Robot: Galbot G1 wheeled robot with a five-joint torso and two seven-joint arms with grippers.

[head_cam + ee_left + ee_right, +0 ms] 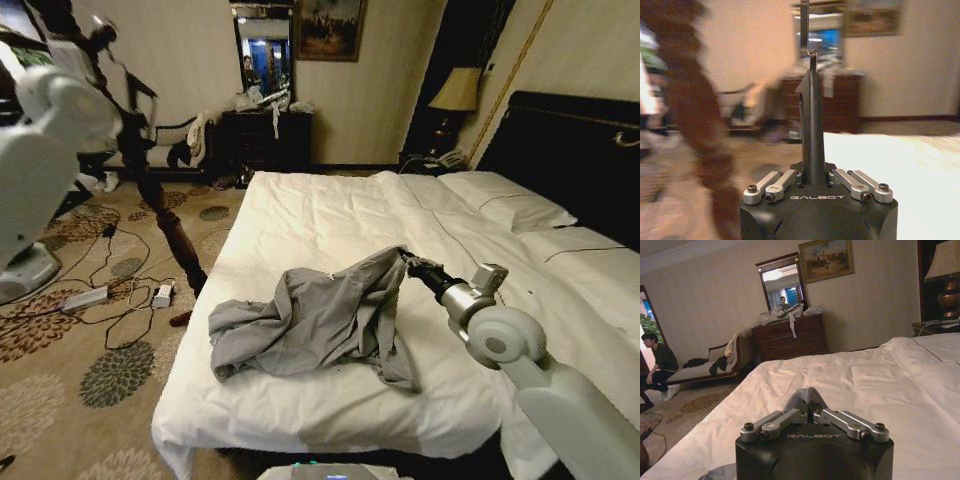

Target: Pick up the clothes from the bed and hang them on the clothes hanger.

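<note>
Grey clothes (pixel 320 318) on white bed (pixel 330 215), pinched in right hand (pixel 403 256)

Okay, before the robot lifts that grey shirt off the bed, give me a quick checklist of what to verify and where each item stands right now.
1. Right gripper shut on the grey shirt: ok; a pinch of grey cloth sits between its fingertips.
2. Left gripper holding the clothes hanger: ok; the dark hanger stands upright from it.
3. Hanger's wire hook free: cannot tell, blurred.
4. Shirt clear of the pillows: ok; it lies on the duvet near the foot of the bed.
5. Shirt sleeves untangled: cannot tell; the fabric is bunched.
6. Coat stand apart from the shirt: ok.
</note>
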